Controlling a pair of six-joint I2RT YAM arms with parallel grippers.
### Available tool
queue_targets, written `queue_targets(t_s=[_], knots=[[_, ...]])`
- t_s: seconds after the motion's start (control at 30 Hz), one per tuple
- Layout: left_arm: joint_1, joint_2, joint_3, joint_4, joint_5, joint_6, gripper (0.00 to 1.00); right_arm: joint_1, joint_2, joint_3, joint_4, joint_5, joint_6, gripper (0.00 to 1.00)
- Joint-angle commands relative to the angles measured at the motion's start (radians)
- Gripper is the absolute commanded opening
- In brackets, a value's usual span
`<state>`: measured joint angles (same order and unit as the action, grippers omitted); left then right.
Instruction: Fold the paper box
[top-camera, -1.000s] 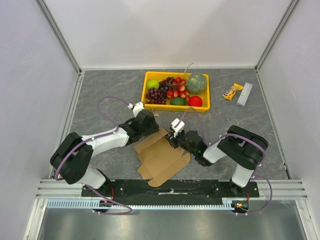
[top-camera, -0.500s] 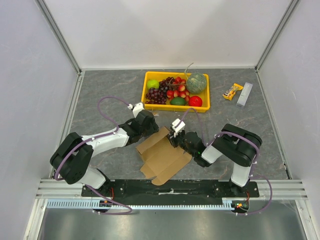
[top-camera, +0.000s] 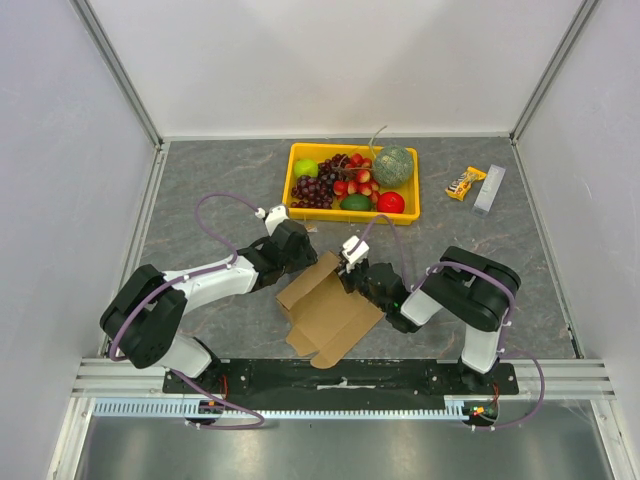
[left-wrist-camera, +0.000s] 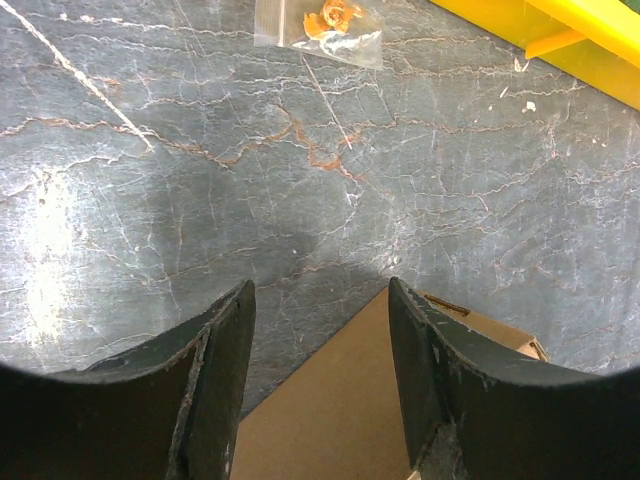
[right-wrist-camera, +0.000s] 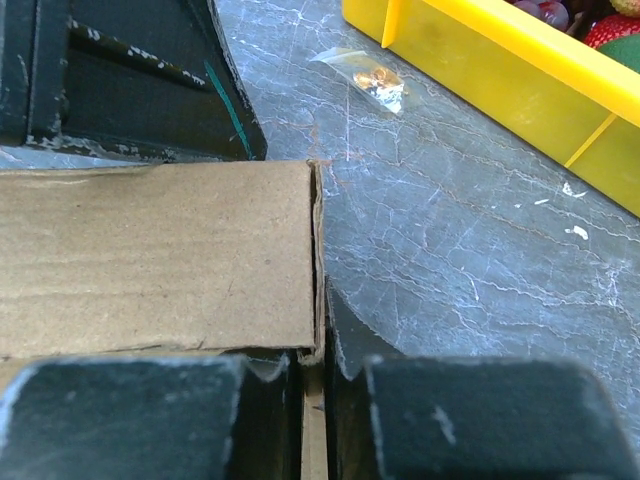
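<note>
The paper box (top-camera: 327, 308) is a plain brown cardboard sheet lying partly folded between the two arms, with one panel raised toward the back. My right gripper (top-camera: 348, 281) is at its right rear edge. In the right wrist view the gripper (right-wrist-camera: 318, 372) is shut on a thin upright cardboard wall (right-wrist-camera: 318, 300), beside a flat panel (right-wrist-camera: 150, 260). My left gripper (top-camera: 303, 262) hovers at the box's rear left corner. The left wrist view shows the left gripper (left-wrist-camera: 318, 292) open, its fingers either side of a cardboard corner (left-wrist-camera: 340, 410) without touching it.
A yellow tray (top-camera: 350, 214) of fruit stands behind the box and shows in the wrist views too (left-wrist-camera: 560, 30) (right-wrist-camera: 480, 50). A small clear bag (left-wrist-camera: 320, 20) (right-wrist-camera: 375, 80) lies between tray and box. A snack bar (top-camera: 465, 183) and a pale bar (top-camera: 490, 189) lie at the back right.
My right gripper has closed onto the cardboard edge. The box has shifted slightly to the right and its raised panel stands a little steeper. The left arm has hardly moved.
</note>
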<state>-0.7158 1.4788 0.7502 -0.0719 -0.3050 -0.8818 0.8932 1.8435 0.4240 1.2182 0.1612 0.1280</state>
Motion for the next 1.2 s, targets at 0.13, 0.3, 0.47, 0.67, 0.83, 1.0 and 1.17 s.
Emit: queue_targets(t_s=[0.13,0.3,0.47,0.67,0.83,1.0,1.17], knots=[[-0.005,-0.009,-0.006,0.029,0.010,-0.005,0.62,0.006,0.008,0.036,0.073,0.018,-0.013,0.24],[-0.007,-0.011,-0.008,0.029,0.004,-0.006,0.62,0.006,-0.013,0.018,0.073,0.011,-0.021,0.42],[-0.002,-0.017,-0.008,0.023,-0.009,-0.006,0.62,0.006,-0.079,-0.017,0.026,-0.014,-0.027,0.48],[0.013,-0.046,-0.006,0.003,-0.031,-0.003,0.63,0.006,-0.223,-0.109,-0.035,-0.019,-0.005,0.55],[0.033,-0.090,-0.008,-0.032,-0.057,0.004,0.66,0.007,-0.392,-0.137,-0.204,-0.068,0.041,0.59],[0.049,-0.178,-0.021,-0.118,-0.100,-0.003,0.75,0.009,-0.669,-0.140,-0.504,-0.037,0.171,0.58],[0.050,-0.307,-0.040,-0.184,-0.128,0.009,0.80,0.010,-0.940,-0.010,-1.039,0.130,0.401,0.62]])
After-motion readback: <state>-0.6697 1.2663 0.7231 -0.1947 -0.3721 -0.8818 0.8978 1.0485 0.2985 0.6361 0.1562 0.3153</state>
